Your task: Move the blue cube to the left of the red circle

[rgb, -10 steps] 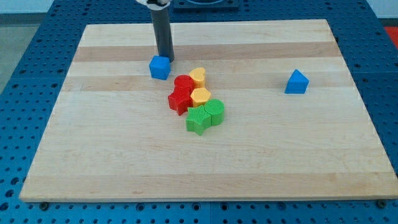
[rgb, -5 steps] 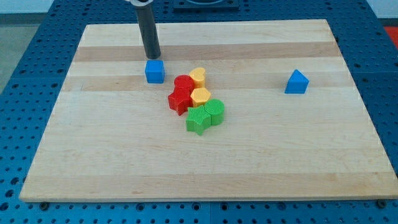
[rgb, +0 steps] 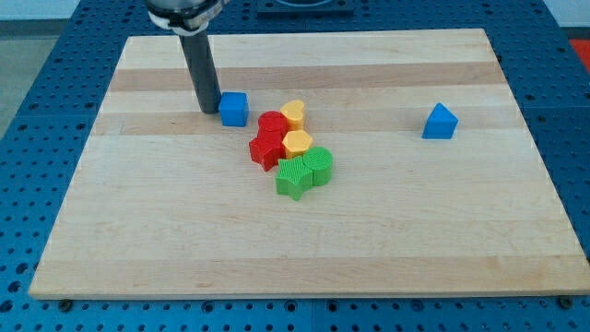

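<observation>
A robotics lab bench: a pale wooden board worktop [rgb: 387, 240] lies on a blue perforated metal mounting plate [rgb: 37, 138], whose regular grid of holes shows beyond all four worktop edges.

My tip [rgb: 210, 109] stands just left of the blue cube [rgb: 234, 109]. Right of the cube, the red circle [rgb: 272, 123] and 5 clustered blocks bar passage.

My tip [rgb: 210, 110] stands just left of the blue cube [rgb: 234, 109]; right of the cube sits the red circle [rgb: 271, 124], heading a touching cluster.
</observation>
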Controlling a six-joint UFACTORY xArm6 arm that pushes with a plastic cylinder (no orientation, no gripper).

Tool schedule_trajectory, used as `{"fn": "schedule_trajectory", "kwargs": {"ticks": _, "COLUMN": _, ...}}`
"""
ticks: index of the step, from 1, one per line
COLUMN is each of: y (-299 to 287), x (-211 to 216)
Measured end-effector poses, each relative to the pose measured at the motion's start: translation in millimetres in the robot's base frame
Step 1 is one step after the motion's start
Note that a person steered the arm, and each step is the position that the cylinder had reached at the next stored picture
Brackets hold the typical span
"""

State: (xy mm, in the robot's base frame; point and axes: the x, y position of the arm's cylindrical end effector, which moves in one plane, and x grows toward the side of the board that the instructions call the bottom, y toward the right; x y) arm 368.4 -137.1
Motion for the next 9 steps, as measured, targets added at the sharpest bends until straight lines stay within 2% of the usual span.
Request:
{"fn": "schedule_trajectory", "kwargs": {"ticks": 1, "y": 0.0, "x": 22.3}}
{"fn": "schedule_trajectory", "kwargs": {"ticks": 2, "y": -5.5, "x": 19.8}}
{"fn": "schedule_trajectory", "kwargs": {"ticks": 4, "y": -30.8, "x": -29.4}}
{"fn": "schedule_trajectory", "kwargs": {"ticks": 5, "y": 14.9, "x": -31.0}}
{"fn": "schedule_trajectory", "kwargs": {"ticks": 6, "y": 26.7, "x": -30.3}}
{"fn": "schedule_trajectory", "kwargs": {"ticks": 7, "y": 26.7, "x": -27.8}}
{"fn": "schedule_trajectory", "kwargs": {"ticks": 9, "y": 26.6, "x": 7.1}}
